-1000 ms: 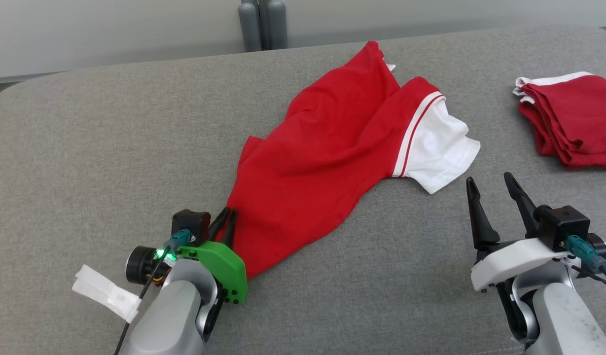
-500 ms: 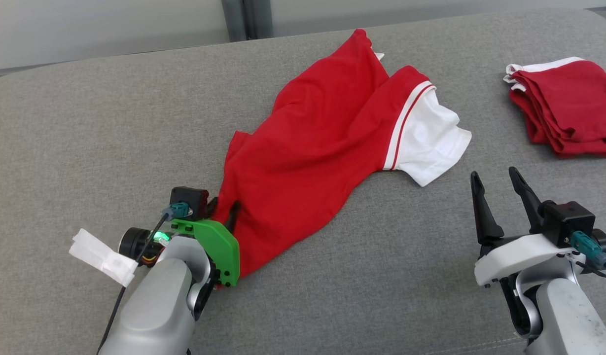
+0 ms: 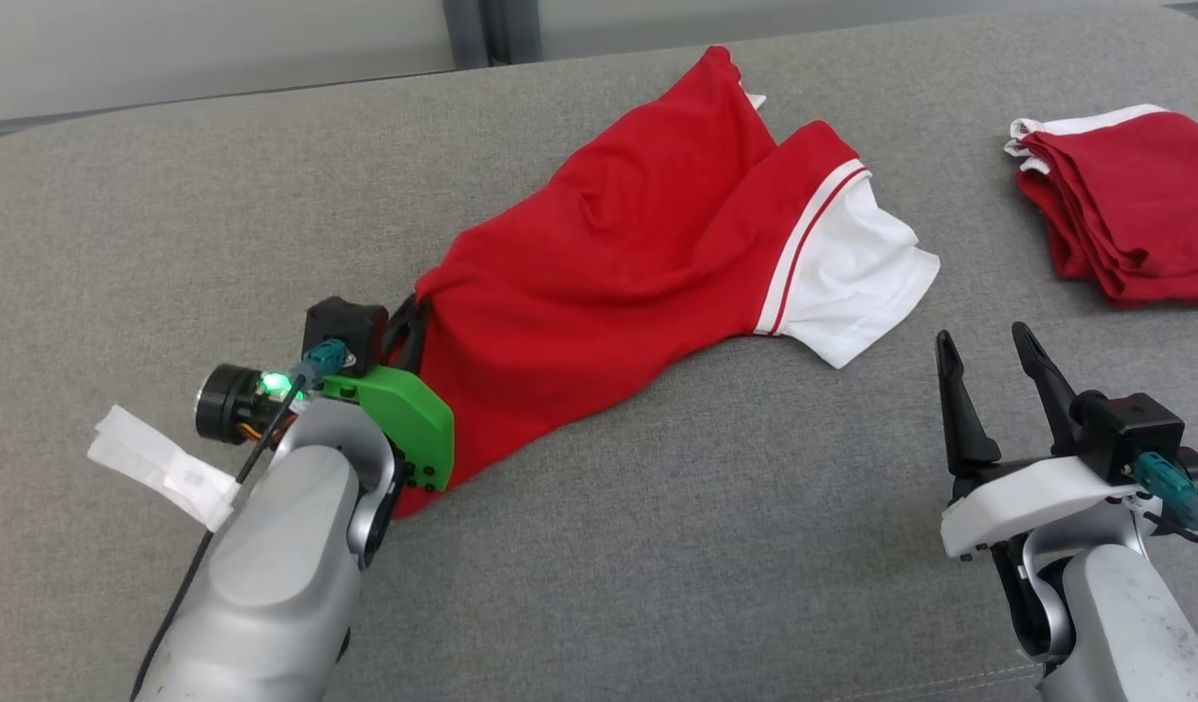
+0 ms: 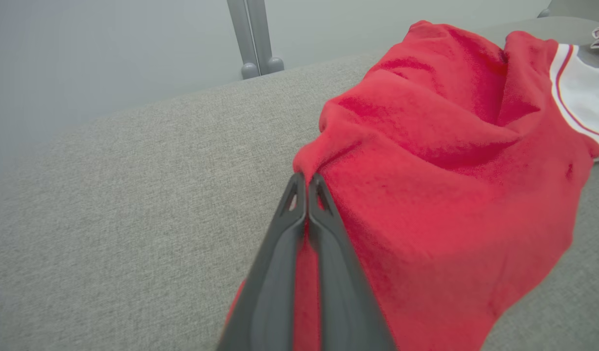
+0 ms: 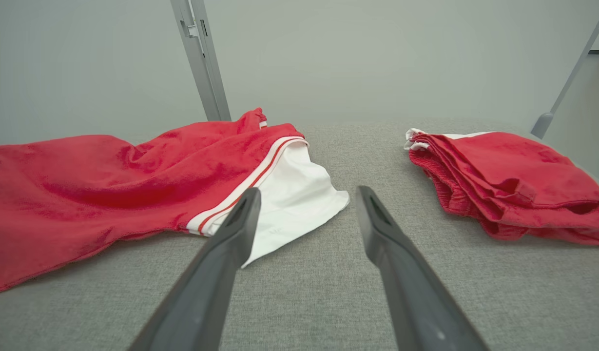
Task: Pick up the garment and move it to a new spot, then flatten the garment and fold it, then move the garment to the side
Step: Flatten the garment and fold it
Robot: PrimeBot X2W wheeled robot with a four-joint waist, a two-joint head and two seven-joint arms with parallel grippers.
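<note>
The crumpled red T-shirt with a white sleeve (image 3: 637, 253) sprawls across the middle of the grey fabric surface (image 3: 657, 546). My left gripper (image 4: 306, 183) is pinched on a thin fold at its near-left edge; I fear that slips on lifting. My right gripper (image 3: 993, 375) hangs spread apart, near right.

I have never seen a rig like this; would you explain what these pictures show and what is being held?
This is a wheeled robot with two arms, each ending in a two-fingered gripper. The overhead picture comes from a camera on its head, looking down; the other two come from cameras on its wrists, looking along each gripper's fingers. On the grey padded surface lie a red garment with a white sleeve and, to the right, a folded red pile. The left gripper is shut on the garment's edge, pinching the cloth. The right gripper is open and holds nothing.
</note>
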